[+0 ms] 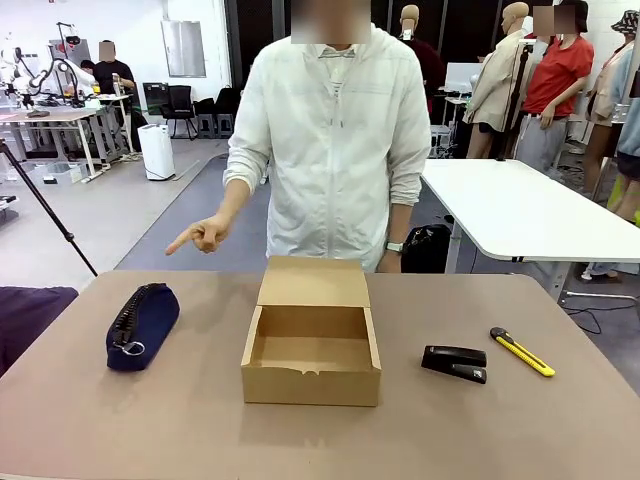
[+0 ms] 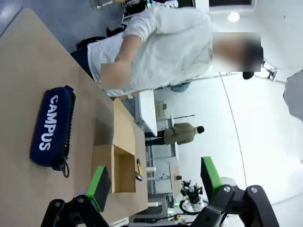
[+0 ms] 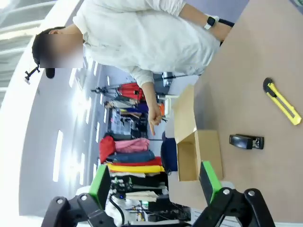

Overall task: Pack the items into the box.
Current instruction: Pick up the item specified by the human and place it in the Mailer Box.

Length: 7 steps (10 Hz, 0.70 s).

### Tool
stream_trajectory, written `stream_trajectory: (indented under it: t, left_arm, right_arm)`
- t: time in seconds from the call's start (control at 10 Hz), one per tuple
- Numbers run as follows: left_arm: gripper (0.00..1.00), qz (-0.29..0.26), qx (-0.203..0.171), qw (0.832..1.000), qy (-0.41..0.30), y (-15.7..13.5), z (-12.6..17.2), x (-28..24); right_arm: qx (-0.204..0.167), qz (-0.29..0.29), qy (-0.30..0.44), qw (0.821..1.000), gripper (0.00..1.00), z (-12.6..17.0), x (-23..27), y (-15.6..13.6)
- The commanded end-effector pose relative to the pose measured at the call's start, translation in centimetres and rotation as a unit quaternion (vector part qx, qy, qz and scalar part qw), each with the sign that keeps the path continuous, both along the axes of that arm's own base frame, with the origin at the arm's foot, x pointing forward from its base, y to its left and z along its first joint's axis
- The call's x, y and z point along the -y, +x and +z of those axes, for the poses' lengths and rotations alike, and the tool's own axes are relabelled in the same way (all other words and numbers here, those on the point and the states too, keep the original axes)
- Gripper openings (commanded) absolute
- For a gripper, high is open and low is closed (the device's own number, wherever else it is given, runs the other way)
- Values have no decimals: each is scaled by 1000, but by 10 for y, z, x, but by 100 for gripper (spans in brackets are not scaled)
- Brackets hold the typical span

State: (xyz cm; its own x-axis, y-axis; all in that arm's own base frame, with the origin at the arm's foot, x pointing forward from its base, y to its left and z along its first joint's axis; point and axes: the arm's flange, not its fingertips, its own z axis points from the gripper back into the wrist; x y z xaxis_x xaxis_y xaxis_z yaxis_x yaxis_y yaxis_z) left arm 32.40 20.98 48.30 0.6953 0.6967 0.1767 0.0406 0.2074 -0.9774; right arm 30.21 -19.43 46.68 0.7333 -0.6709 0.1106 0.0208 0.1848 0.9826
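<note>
Over the table (image 1: 150, 420), claws (image 2: 154, 182) (image 3: 155, 183) wide, empty.

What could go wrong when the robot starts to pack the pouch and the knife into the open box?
The black stapler lies close beside the utility knife, so the right gripper might take the wrong one. The person's hand points just beyond the pouch; the left gripper could meet it there. The pouch looks about as long as the box is wide, so it may catch on a wall.

Bright, even overhead light (wrist-view edges warped)
</note>
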Motion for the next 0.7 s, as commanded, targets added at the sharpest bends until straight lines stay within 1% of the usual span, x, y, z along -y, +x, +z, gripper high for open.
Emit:
stream_trajectory:
  t: [0.0,0.5,0.6]
  left_arm:
    - [100,-14,-4,1000,8,-2,13,2]
    - [100,-14,-4,1000,8,-2,13,2]
    - [100,-8,1,1000,10,0,11,3]
  right_arm:
    - [16,19,-24,999,100,25,-14,-3]
    - [16,19,-24,999,100,25,-14,-3]
    - [16,19,-24,999,100,25,-14,-3]
